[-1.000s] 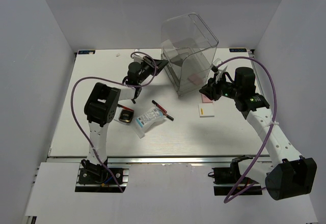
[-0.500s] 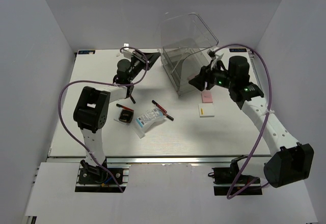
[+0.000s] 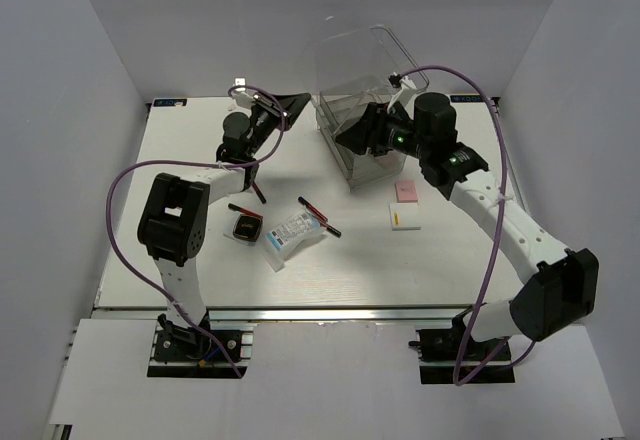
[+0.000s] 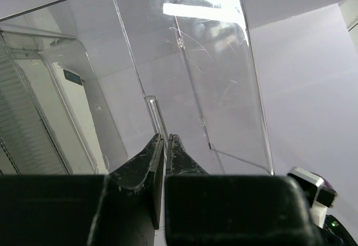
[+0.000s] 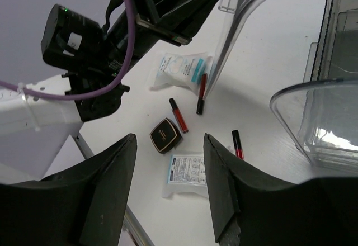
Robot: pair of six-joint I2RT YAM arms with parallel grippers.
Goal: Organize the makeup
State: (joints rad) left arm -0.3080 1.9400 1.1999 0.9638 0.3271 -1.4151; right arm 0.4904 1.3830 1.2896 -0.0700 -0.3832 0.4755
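Black square compact [image 3: 246,228] on the surface [image 3: 350,270] looks light, rigid, slick; grip opposite edges. Left claw [image 4: 166,138] pinches clear case [image 3: 372,65] edge; right claw [image 5: 169,140] spread, empty.

Packet print: blue lines on the white packet [image 5: 186,170], too small to read.
Far left table-corner sticker [image 3: 166,103]: blurred, unreadable.
Readable text: none.

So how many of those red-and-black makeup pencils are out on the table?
4 pencils: two beyond the black compact, two beside the white packet. More could be hidden.
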